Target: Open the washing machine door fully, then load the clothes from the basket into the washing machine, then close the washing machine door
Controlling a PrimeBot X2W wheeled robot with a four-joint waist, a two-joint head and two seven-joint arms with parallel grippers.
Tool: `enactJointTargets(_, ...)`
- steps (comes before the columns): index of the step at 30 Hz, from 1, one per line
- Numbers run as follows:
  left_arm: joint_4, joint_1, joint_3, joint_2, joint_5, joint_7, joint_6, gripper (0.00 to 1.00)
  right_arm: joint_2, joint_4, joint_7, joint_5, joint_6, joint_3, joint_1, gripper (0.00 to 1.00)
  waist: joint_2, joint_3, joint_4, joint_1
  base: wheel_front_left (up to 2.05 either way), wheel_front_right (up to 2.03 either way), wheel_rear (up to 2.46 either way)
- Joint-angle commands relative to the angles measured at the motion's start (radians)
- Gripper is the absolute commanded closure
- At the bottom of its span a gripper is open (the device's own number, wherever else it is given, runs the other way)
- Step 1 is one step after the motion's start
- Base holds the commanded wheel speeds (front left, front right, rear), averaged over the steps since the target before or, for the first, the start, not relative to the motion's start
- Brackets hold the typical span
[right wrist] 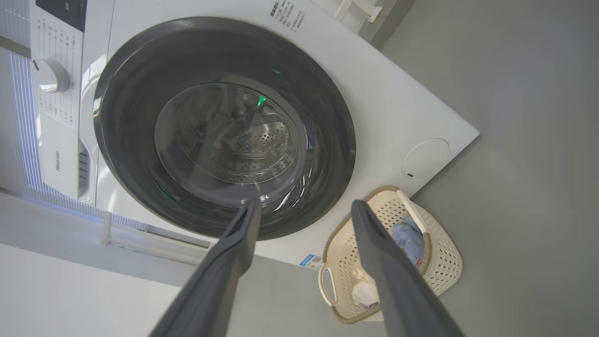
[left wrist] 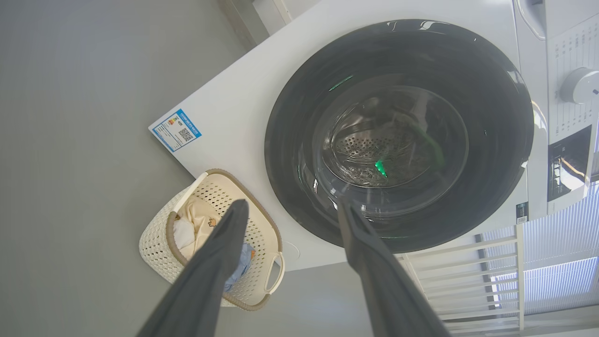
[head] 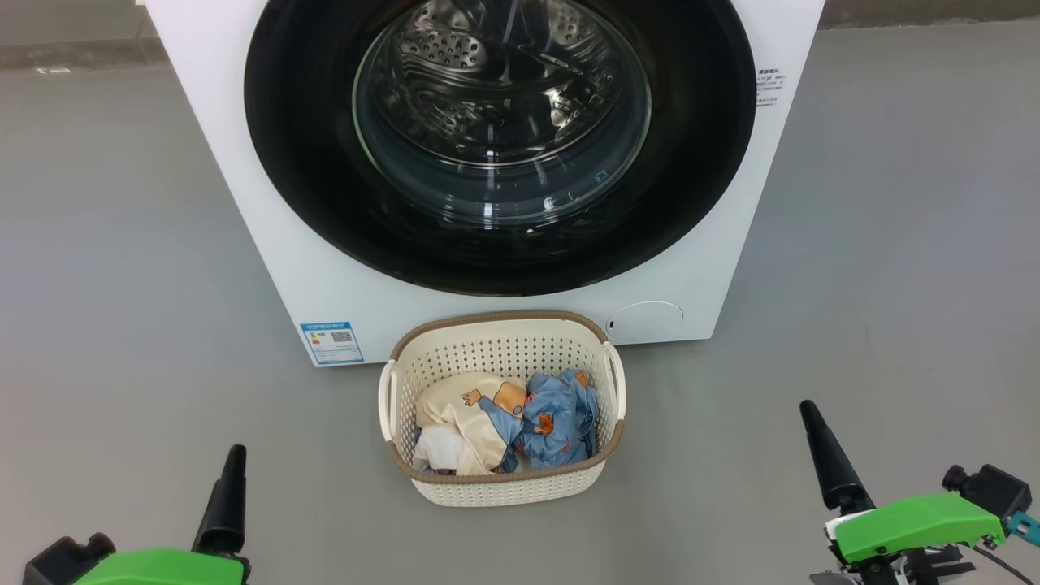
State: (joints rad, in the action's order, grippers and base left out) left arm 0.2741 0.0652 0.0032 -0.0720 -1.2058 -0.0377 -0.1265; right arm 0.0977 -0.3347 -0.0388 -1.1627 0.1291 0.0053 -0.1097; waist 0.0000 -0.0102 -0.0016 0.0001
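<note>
- White machine [head: 341, 292] stands on a grey floor [head: 122, 284], its front facing the robot.
- The door [head: 309, 162] is shut and lies flush against the front. Its wide black rim rings a clear glass bowl.
- The steel drum [head: 487, 73], dotted with holes, shows through the glass.
- A blue label [head: 331, 343] sits at the front's lower left corner and a round cap [head: 646, 321] at its lower right.
- The basket [head: 504, 487] stands on the floor just in front of the machine, below the door, between label and cap. It is cream plastic with perforated walls, a brown rim and a handle on each side.
- The clothes [head: 508, 422] lie bunched inside the basket: cream cloth on the left, blue fabric with orange prints on the right, and a white piece at the near left corner.
- The left hand [left wrist: 292, 205] is open and empty, its two dark fingers spread wide. In the head view it sits low at the left, well apart from the basket.
- The right hand [right wrist: 305, 203] is also open and empty, with its fingers spread. It sits low at the right of the head view, also well apart from the basket.
- A white dial [right wrist: 49, 75] sits on the panel above the door.
</note>
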Motion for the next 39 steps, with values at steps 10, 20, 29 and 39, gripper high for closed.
enactJointTargets(10, -0.03, 0.059, 0.001, -0.029, 0.173, -0.041, -0.003, 0.0, 0.018, 0.004, -0.042, 0.161, 0.001, 0.04, -0.082, 0.0, 0.0, 0.0, 0.001, -0.0001, 0.0, 0.0, 0.0)
enactJointTargets(20, -0.034, 0.066, -0.004, -0.038, 0.321, -0.068, -0.003, 0.0, 0.022, -0.013, -0.067, 0.273, 0.001, 0.055, -0.102, 0.0, 0.0, 0.002, 0.002, -0.0001, 0.0, 0.0, 0.0)
enactJointTargets(29, -0.037, 0.068, -0.019, -0.047, 0.451, -0.094, -0.003, 0.0, 0.025, -0.025, -0.088, 0.384, 0.001, 0.065, -0.115, 0.0, 0.0, 0.006, 0.005, -0.0001, 0.0, 0.0, 0.0)
enactJointTargets(39, -0.037, 0.069, -0.033, -0.059, 0.58, -0.124, -0.003, 0.0, 0.028, -0.034, -0.106, 0.514, 0.001, 0.07, -0.13, 0.0, 0.0, 0.008, 0.006, -0.0001, 0.0, 0.0, 0.0)
